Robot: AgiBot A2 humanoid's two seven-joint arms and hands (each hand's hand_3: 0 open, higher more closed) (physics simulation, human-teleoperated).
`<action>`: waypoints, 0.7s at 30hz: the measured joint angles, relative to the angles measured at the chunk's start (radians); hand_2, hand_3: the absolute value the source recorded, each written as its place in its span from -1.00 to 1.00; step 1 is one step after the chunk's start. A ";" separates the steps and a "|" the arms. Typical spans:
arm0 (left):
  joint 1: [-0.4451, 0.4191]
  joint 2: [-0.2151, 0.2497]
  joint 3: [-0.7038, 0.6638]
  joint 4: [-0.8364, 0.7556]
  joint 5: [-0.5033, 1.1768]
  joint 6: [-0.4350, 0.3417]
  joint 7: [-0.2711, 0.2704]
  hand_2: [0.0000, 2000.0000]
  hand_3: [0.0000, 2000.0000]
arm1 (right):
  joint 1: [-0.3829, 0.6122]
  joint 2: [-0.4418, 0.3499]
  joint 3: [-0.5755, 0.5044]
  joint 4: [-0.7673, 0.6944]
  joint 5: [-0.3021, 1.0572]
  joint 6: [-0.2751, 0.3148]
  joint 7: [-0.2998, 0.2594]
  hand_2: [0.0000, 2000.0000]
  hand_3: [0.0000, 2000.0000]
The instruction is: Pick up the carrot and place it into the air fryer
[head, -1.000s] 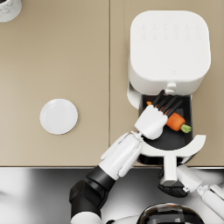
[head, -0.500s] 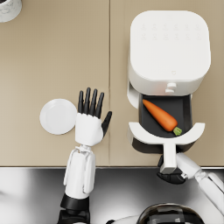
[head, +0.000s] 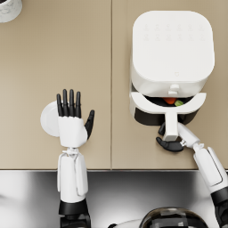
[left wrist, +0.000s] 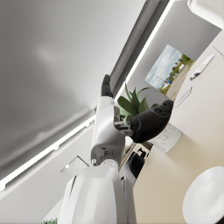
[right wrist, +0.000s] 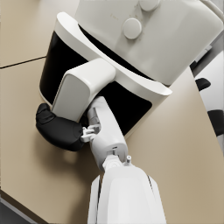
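Note:
The white air fryer [head: 171, 49] stands at the back right of the counter. Its drawer [head: 167, 103] is almost fully in, so only a sliver of the orange carrot [head: 169, 101] with its green tip shows in the gap. My right hand [head: 169, 141] grips the drawer handle [head: 171, 124]; in the right wrist view the dark right hand [right wrist: 59, 129] curls around the foot of the handle [right wrist: 81, 89] in front of the black drawer wall [right wrist: 57, 61]. Far to the left, my left hand [head: 71, 120] is held flat with fingers spread, empty, over the edge of a white plate [head: 48, 119].
A white plant pot [head: 8, 8] sits at the back left corner. The counter's front edge [head: 111, 169] runs just below both hands. In the left wrist view the left hand [left wrist: 131, 122] is raised, with the plate [left wrist: 205, 197] and a potted plant [left wrist: 168, 138] beyond.
The drawer has slid nearly all the way into the air fryer with my right hand on its handle, hiding most of the carrot. The left hand stays open by the plate.

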 measured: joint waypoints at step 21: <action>0.019 0.008 0.015 0.048 0.000 0.000 0.000 -1.00 -1.00 | 0.268 -0.128 0.015 -0.404 -0.009 0.217 0.004 1.00 1.00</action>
